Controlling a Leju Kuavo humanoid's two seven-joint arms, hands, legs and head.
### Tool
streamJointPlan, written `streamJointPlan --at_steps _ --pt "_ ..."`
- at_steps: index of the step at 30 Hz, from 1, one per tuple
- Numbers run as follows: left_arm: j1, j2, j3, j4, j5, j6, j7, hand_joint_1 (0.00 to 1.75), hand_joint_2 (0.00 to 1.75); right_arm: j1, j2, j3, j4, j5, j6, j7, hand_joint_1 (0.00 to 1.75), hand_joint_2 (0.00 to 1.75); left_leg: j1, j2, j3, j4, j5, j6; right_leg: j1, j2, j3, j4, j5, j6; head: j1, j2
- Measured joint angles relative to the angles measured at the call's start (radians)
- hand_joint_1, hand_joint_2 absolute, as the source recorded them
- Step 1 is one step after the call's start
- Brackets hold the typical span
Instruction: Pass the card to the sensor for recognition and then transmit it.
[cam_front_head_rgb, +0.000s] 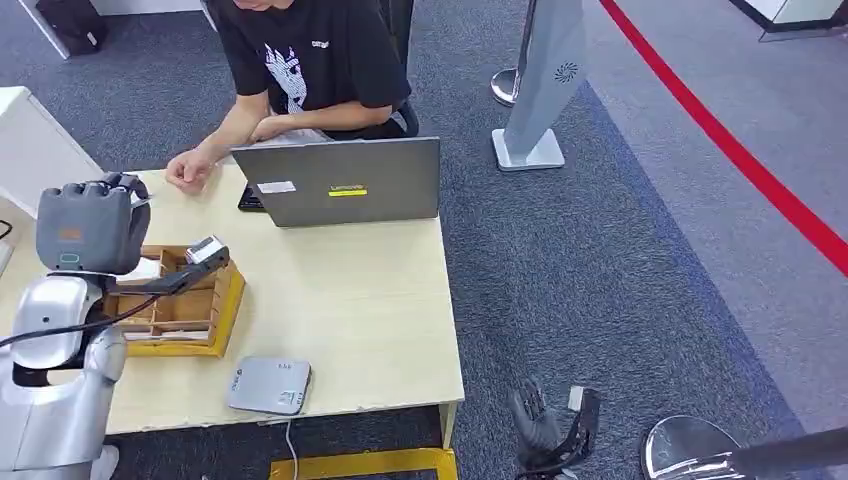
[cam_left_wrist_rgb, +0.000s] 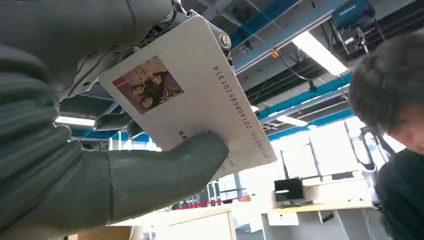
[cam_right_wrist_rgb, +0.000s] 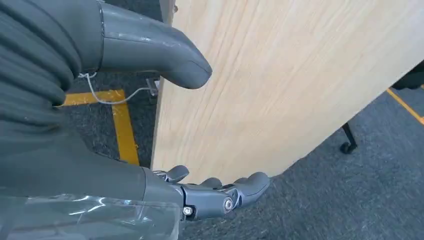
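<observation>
Head view, catalogued for you from left to right. Item one: your left hand (cam_front_head_rgb: 88, 222), raised above the table's left end, fingers curled closed around the card (cam_front_head_rgb: 140, 201), of which a thin white edge shows at the fingertips. Left wrist view confirms the hold: the card (cam_left_wrist_rgb: 195, 95) is white, bears a small group photo near one corner and a printed number along one edge, and sits pinched between the thick grey thumb (cam_left_wrist_rgb: 170, 165) and the darker fingers behind it. Item two: wooden compartment tray (cam_front_head_rgb: 190, 310) with a yellow rim, resting on the table just below that hand; the small dark and white device (cam_front_head_rgb: 205, 251) over it is your left wrist camera. Item three: person in a black shirt (cam_front_head_rgb: 310, 60), seated at the far side of the table, one fist (cam_front_head_rgb: 188, 172) resting on the tabletop near your raised hand. Item four: grey laptop (cam_front_head_rgb: 345, 180), open, its lid back facing you. Item five: flat grey sensor pad (cam_front_head_rgb: 270, 386) at the table's near edge, well apart from the card. Item six: light wooden table (cam_front_head_rgb: 350, 300). Item seven: your right hand (cam_front_head_rgb: 545, 425), hanging low past the table's near right corner, over grey carpet. Right wrist view shows its fingers (cam_right_wrist_rgb: 235, 192) loosely spread, holding nothing, close beside the tabletop (cam_right_wrist_rgb: 300, 80).
</observation>
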Motion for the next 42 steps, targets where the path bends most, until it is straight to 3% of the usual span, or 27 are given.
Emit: streamJointPlan --at_steps 23,24,25,42 --pt "-0.026 0.058 0.0 0.163 0.0 0.002 0.069 1.75 1.75 -0.004 0.018 -0.053 0.0 0.065 0.018 0.004 0.0 1.75 0.0 0.0 0.0 0.0 0.0 0.0 0.0 0.0 0.0 0.0 0.0 0.0 0.0 0.0" --pt "-0.026 0.061 0.0 0.169 0.0 0.006 0.076 1.43 1.75 -0.005 0.019 -0.056 0.0 0.067 0.019 0.004 0.0 1.75 0.0 0.0 0.0 0.0 0.0 0.0 0.0 0.0 0.0 0.0 0.0 0.0 0.0 0.0" --pt "-0.025 0.064 0.0 0.174 0.0 0.011 0.086 0.0 1.75 -0.005 0.019 -0.061 0.0 0.069 0.019 0.004 0.0 1.75 0.0 0.0 0.0 0.0 0.0 0.0 0.0 0.0 0.0 0.0 0.0 0.0 0.0 0.0" --pt "-0.003 0.101 0.0 0.198 -0.001 0.032 0.111 0.0 1.75 -0.004 0.023 -0.089 0.0 0.079 0.02 0.003 0.0 1.75 0.0 0.0 0.0 0.0 0.0 0.0 0.0 0.001 -0.001 0.0 0.0 0.0 0.0 0.0"
